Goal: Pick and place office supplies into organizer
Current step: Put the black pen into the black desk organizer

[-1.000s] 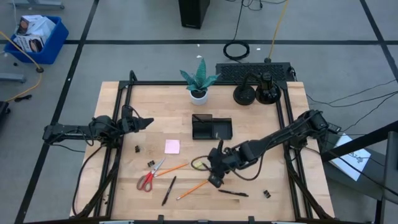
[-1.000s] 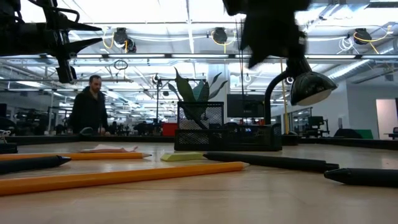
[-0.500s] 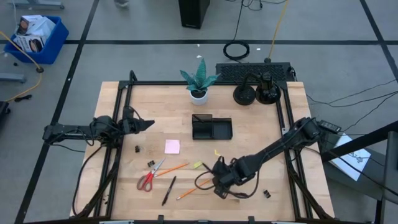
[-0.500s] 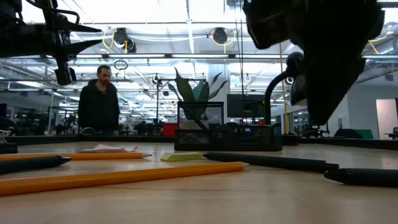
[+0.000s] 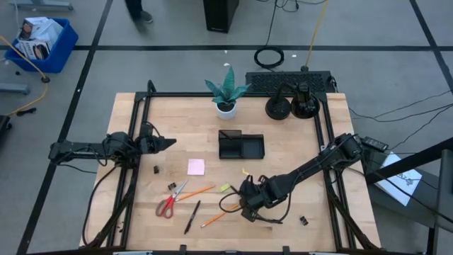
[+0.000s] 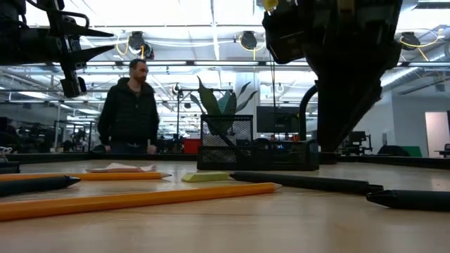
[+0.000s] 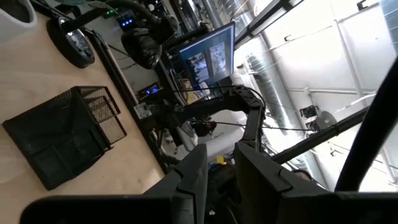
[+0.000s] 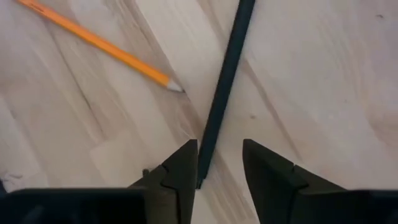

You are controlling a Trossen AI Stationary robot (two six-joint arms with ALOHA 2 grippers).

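1. High view: the right claw [image 5: 247, 207] is reaching low over the desk [image 5: 297, 142] near its front edge, apparently lining up on a black pen [image 5: 264, 219] just beside it. The left claw [image 5: 167, 142] is waiting, raised, at the left side. The organizer [image 5: 241, 146] is sitting mid-desk, well apart from the scattered supplies, so any item picked here is facing a carry back toward the middle.

2. Low view: the organizer [image 6: 254, 152] is showing as a black mesh tray; an orange pencil [image 6: 140, 198] is lying in front.

3. Left wrist view: the left claw's fingers [image 7: 252, 169] are standing slightly apart, holding nothing.

4. Right wrist view: the right claw [image 8: 219, 163] is standing open and empty, its fingers straddling the thin, matte black pen [image 8: 224, 74]; an orange pencil [image 8: 99, 43] is lying beside.
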